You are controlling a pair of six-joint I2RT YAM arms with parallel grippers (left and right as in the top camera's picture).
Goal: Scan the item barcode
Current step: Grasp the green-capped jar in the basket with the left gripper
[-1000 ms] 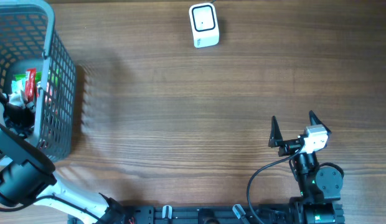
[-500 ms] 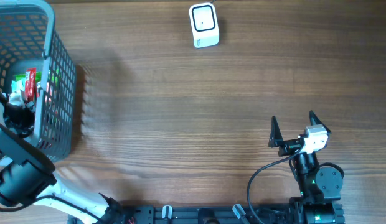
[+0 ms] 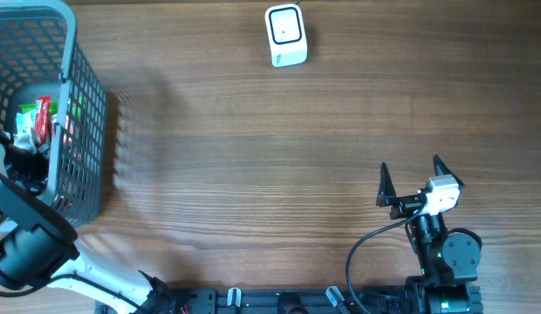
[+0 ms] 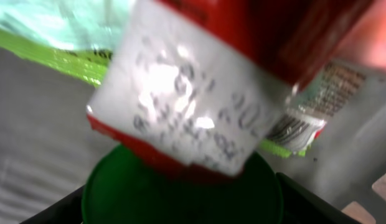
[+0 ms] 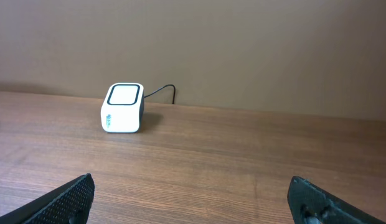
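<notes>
The item you must scan looks to be the red packet [image 4: 199, 93] with a white label. It lies inside the basket [image 3: 89, 105] at the left edge of the worktop [image 3: 253, 174], among other packed goods. Your left hand [image 3: 24, 155] is reaching down into the basket, so its camera is pressed very close to the packet, probably to take it out.

From these views you cannot tell if this hand is gripping the packet or only standing around it. Just two dark corners of its fingers show at the bottom of the wrist view.

The scanner [image 3: 285, 35] stands well apart, at the far edge of the worktop, with its window facing up. In my judgement an item must be carried there and held with the code over the window.

Your right hand [image 3: 410, 170] waits near the front edge with its fingers spread wide and nothing between them. It is pointed toward the scanner.

Much is hard to read:
- The print on the white label is blurred.
- A striped patch [image 4: 292, 127] at the right may be a barcode, but it is not clear which item carries it.
- A green disc [image 4: 180, 193] under the packet is cut off by the frame.
- The basket wall hides most of the goods in the overhead view.
</notes>
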